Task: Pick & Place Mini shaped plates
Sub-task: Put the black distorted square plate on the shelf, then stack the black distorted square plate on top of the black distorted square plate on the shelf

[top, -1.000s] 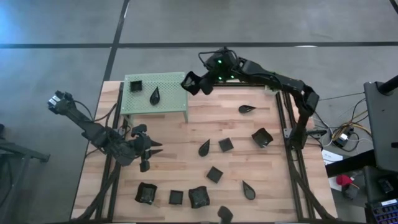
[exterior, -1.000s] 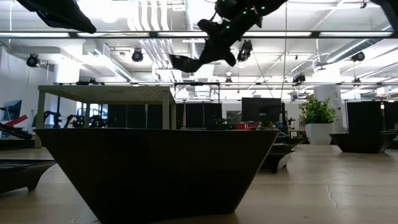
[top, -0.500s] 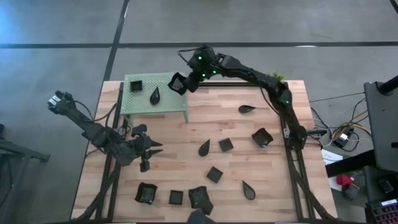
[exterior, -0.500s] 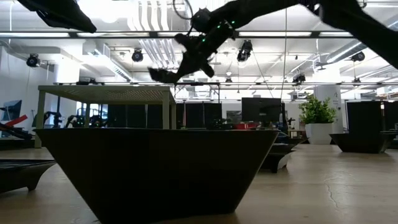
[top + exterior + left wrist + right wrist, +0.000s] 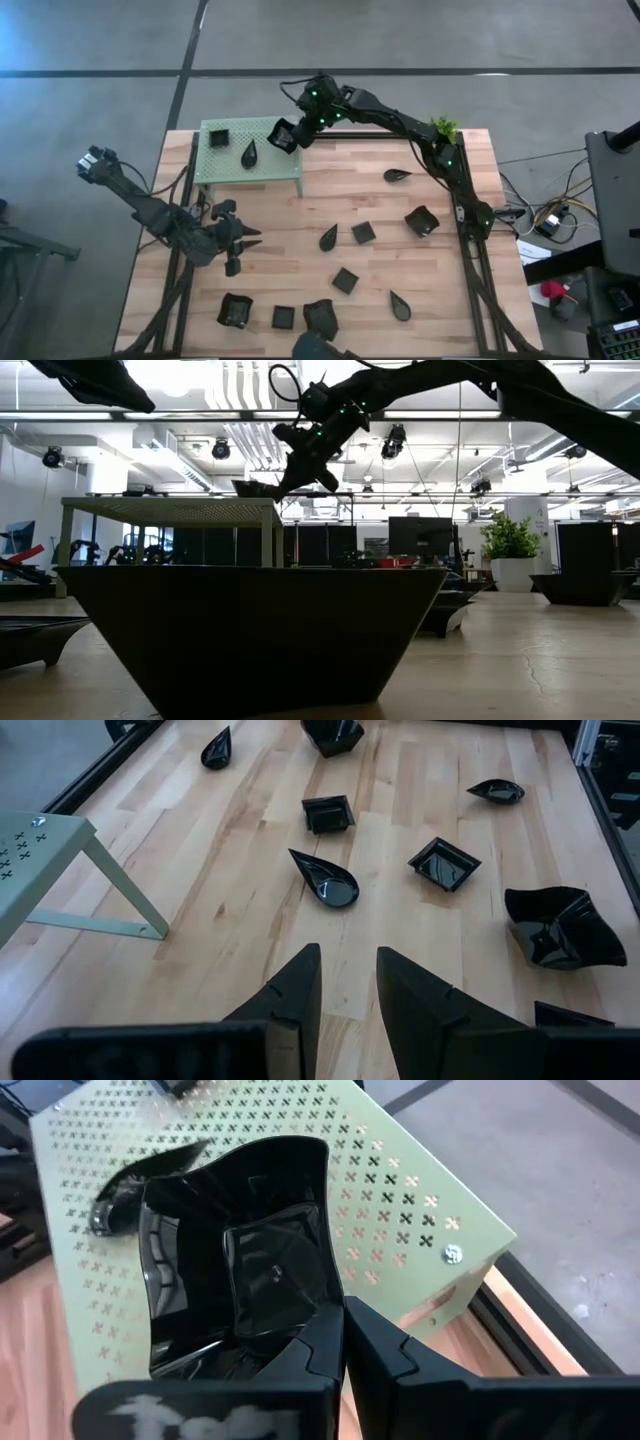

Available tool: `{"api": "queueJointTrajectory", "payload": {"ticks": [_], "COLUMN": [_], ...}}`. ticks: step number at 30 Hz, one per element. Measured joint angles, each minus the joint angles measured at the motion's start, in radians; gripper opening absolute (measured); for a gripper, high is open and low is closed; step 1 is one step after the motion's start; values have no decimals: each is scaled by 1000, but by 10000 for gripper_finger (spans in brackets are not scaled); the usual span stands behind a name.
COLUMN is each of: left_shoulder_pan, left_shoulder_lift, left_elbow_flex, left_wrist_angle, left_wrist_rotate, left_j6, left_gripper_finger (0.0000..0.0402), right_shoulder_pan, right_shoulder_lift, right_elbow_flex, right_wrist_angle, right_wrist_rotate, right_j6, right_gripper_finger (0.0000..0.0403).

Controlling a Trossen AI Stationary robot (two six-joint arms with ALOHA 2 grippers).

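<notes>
1. High view: right gripper (image 5: 292, 130) over the far-right corner of the green stand (image 5: 225, 160), clamped on a square plate (image 5: 284, 136). On the stand, a small square dish (image 5: 219, 136) and a leaf dish (image 5: 248, 154). Left gripper (image 5: 240, 240) idle, high over the table (image 5: 300, 215), left of the loose plates, among them a leaf plate (image 5: 328, 238) and a wavy square one (image 5: 421, 221).
2. Low view: right gripper (image 5: 300, 465) above the stand top (image 5: 170, 508), plate (image 5: 255, 488) hanging tilted just over its right end, apparently not touching. A big dark dish (image 5: 250, 630) fills the foreground.
3. Left wrist view: left fingers (image 5: 290, 995) slightly parted, holding nothing; loose plates ahead on the wood.
4. Right wrist view: right fingers (image 5: 385, 1350) pinched on the plate's rim, plate (image 5: 235, 1270) above the perforated top (image 5: 400, 1200), leaf dish (image 5: 135, 1185) beyond.
5. Step in hand, by judgement: placing. Next: lower onto bare stand surface clear of the leaf dish and the edge, level the plate, then release.
</notes>
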Motion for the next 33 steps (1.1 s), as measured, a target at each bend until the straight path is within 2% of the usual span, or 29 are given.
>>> {"api": "queueJointTrajectory", "payload": {"ticks": [14,27,33], "left_shoulder_pan": [0,0,1], "left_shoulder_lift": [0,0,0], "left_elbow_flex": [0,0,0], "left_wrist_angle": [0,0,0], "left_wrist_rotate": [0,0,0], "left_j6": [1,1,1], "left_gripper_finger": [94,94,94], "right_shoulder_pan": [0,0,0], "right_shoulder_lift": [0,0,-30], "right_elbow_flex": [-3,-3,-4], "right_wrist_angle": [-1,1,-25], "right_wrist_rotate": [1,1,1], "right_j6": [-2,-3,-1], "right_gripper_finger": [11,77,89]}}
